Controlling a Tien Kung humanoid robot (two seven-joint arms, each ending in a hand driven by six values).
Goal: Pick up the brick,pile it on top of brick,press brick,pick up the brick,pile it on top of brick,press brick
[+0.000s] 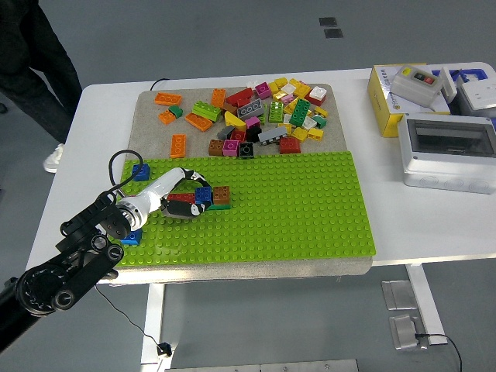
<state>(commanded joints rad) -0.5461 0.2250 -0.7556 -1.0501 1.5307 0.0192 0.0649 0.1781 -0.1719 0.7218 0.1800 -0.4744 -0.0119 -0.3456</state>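
My left hand (184, 200) reaches in from the lower left over the green baseplate (294, 209). Its fingers are curled down around a small stack of bricks: a red brick (180, 198), a blue brick (204, 194) and a brown brick (221, 194), with a green brick edge below. The hand presses on the stack's left part. A loose blue brick (140, 171) lies near the plate's far left corner, and another blue brick (130, 236) sits behind my wrist. My right hand is out of view.
A heap of loose coloured bricks (263, 112) lies on the grey mat behind the plate, with orange bricks (167, 99) at the left. A yellow box (407, 97) and a grey enclosure (447, 151) stand at the right. A person (35, 62) stands at the far left.
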